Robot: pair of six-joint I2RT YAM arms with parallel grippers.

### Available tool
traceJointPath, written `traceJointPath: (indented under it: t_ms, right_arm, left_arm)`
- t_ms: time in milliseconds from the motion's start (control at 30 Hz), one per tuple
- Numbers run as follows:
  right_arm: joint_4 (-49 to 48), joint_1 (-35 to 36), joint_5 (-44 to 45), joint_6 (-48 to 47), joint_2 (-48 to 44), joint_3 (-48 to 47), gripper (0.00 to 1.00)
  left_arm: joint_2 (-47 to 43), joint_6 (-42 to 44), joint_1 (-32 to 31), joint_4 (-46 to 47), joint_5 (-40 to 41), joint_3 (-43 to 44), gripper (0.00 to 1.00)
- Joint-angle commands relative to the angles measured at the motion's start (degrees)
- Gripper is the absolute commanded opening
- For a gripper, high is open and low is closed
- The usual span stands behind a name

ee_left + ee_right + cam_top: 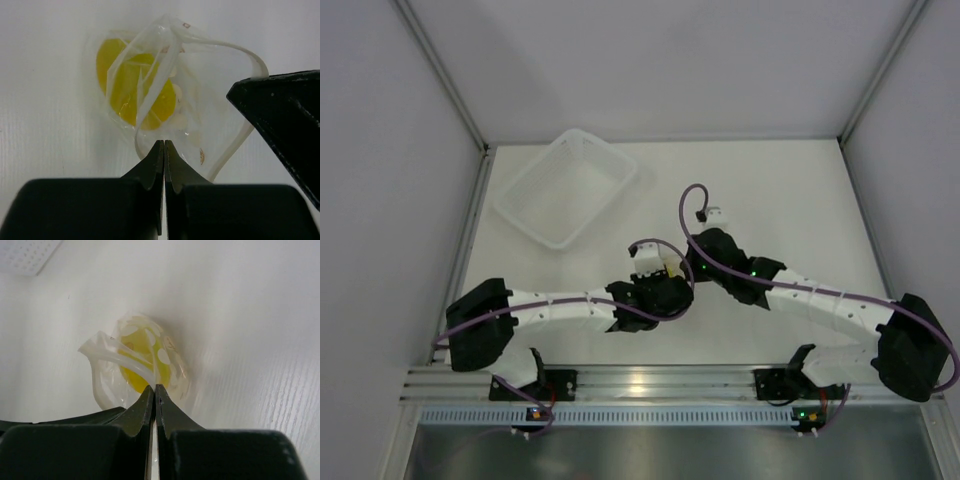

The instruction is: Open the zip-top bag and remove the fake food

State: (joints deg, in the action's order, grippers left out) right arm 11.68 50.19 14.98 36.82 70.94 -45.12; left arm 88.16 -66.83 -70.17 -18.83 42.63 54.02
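As left tool and right tool seemingly pinch edges, zip-top bag gapes.

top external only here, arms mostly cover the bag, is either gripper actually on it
Observer: Left wrist shows the left gripper shut on the bag edge.
Operator: and the right
Observer: Its own camera shows the right gripper shut on it too.
Operator: mouth open yet
Observer: The zip strips are bowed apart into a loop; the food sits inside.
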Motion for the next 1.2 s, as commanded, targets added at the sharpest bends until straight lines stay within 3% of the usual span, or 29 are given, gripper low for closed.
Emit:
traceJointPath:
  t_ms: [0, 300, 600, 833, 1167]
  right_arm:
    - [-4.4, -1.0, 3.1, 0.1, -0.1, -3.1, 0.00]
    - [-6.6, 0.5, -0.2, 1.1, -0.9, -2.3, 0.00]
    - [-9.3, 4.4, 2.1, 4.6, -1.8, -0.5, 0.00]
    - [-10.3, 5.7, 6.9, 7.0, -3.5, 2.1, 0.00]
    - [-13.7, 6.0, 7.3, 9.6, -5.3, 5.0, 0.00]
  left_arm:
    - [-4.5, -0.9, -0.3, -0.5, 0.4, -0.4, 0.03]
    - [-2.8, 1.1, 0.5, -0.6, 2.6, 2.7, 0.11]
    - [0.3, 4.2, 4.3, -0.7, 0.6, 8.4, 0.10]
    - [1.5, 3.3, 4.6, -0.6, -1.2, 7.3, 0.01]
    - [4.9, 3.1, 6.7, -0.5, -3.2, 7.8, 0.05]
